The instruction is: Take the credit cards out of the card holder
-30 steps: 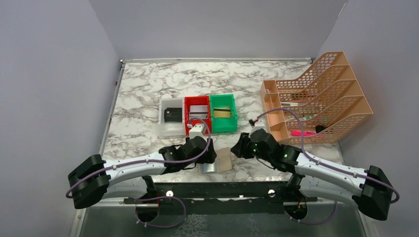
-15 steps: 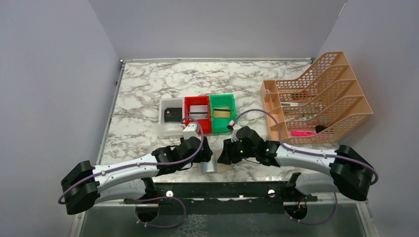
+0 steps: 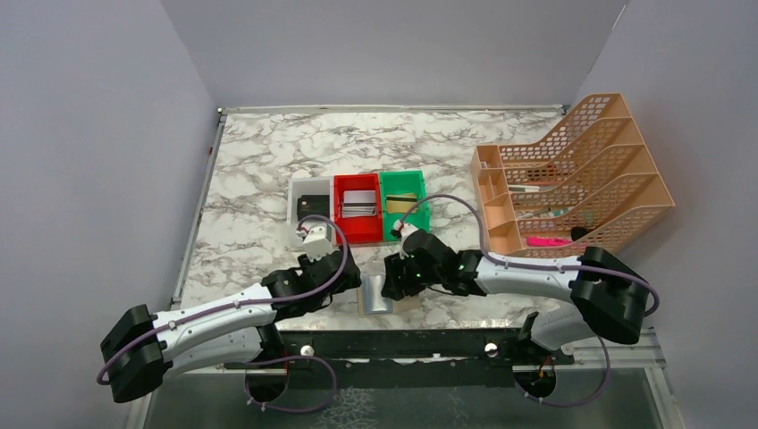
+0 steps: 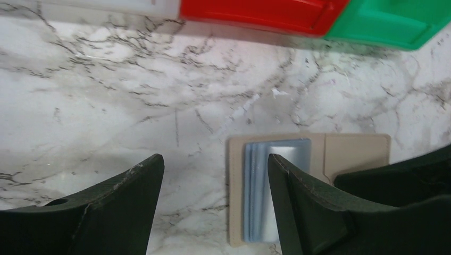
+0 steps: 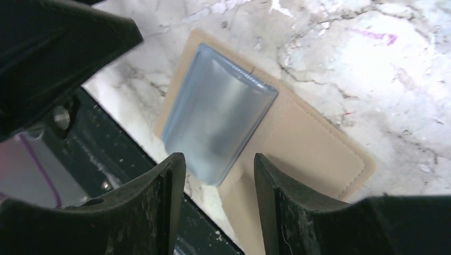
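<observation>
We find no writing that we can read. The pale cards (image 3: 359,201) in the red bin (image 3: 357,234) and the yellowish card (image 3: 404,203) in the green bin (image 3: 407,231) are too small for any print to be seen.

The card holder (image 5: 308,154) is tan and square, and it lies opened flat on the marble table (image 3: 268,161). It is near the table's front edge, in front of the two bins and between the two grippers. On its one half sits a pack of shiny bluish-grey sleeves (image 5: 218,122), slightly bulged, with several edges stepped along one side. The other half is plain tan.

The left gripper (image 4: 213,164) has its jaws wide apart and holds nothing. Bare marble is between them, and the holder is just beside its right finger. The right gripper (image 5: 219,162) is also spread and holds nothing. The sleeves show between its fingers; if it touches them we cannot tell.
</observation>
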You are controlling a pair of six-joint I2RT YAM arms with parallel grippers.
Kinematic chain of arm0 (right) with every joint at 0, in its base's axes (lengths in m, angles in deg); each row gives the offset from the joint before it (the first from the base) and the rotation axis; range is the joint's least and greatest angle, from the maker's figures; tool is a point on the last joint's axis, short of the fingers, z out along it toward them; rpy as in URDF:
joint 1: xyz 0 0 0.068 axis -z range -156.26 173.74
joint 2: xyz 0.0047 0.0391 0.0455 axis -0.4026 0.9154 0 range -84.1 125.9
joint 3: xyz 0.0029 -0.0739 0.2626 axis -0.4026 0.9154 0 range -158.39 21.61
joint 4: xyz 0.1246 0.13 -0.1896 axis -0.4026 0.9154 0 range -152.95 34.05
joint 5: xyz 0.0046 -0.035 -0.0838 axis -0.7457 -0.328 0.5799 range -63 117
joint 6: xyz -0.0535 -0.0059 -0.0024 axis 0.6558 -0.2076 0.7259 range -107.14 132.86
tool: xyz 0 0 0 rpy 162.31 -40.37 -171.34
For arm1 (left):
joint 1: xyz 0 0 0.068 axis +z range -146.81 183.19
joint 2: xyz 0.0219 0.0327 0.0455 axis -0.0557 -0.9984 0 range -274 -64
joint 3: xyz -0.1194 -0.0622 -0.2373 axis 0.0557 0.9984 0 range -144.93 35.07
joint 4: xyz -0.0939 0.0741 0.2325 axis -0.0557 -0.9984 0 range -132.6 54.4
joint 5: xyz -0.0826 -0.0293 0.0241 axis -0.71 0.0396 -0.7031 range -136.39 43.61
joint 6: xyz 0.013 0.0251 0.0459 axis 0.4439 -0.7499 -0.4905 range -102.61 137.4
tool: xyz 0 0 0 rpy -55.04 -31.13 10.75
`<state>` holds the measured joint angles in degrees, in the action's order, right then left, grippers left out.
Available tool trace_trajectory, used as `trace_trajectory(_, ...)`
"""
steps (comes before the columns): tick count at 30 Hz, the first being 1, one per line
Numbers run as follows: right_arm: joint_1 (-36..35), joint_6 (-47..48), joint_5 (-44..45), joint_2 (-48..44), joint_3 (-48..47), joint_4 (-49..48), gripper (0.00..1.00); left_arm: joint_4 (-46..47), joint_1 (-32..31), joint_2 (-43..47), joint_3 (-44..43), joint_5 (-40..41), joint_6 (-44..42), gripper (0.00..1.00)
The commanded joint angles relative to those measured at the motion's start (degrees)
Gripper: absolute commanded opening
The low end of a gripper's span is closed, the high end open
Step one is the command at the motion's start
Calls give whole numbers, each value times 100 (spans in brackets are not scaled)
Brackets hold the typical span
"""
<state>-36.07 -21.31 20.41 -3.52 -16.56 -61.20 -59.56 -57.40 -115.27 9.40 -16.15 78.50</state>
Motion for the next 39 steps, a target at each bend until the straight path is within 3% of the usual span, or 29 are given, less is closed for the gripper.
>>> trace_trajectory(1, -215, 75, 827, 354, -377, 403, 56, -238, 524, -206, -59, 138, -132, 75)
trace_trajectory(7, -605, -55, 1258, 873, -798, 512, 65, -22, 1390, 54, 193, -452, -553, 77)
trace_trajectory(17, -842, -453, 2191, 1597, -1327, 1214, 69, 46, 1551, 812, 556, -657, -557, 78)
trace_trajectory(25, -839, -634, 2373, 1582, -1209, 1207, 42, 426, 1551, 646, 585, -1255, -858, 78)
trace_trajectory(31, -829, -758, 2029, 1149, -758, 610, 34, 961, 1552, 383, 626, -1962, -1205, 78)
trace_trajectory(39, -129, -1267, 561, 265, 557, -1230, 27, 1537, 1551, 271, 613, -2697, -1420, 78)
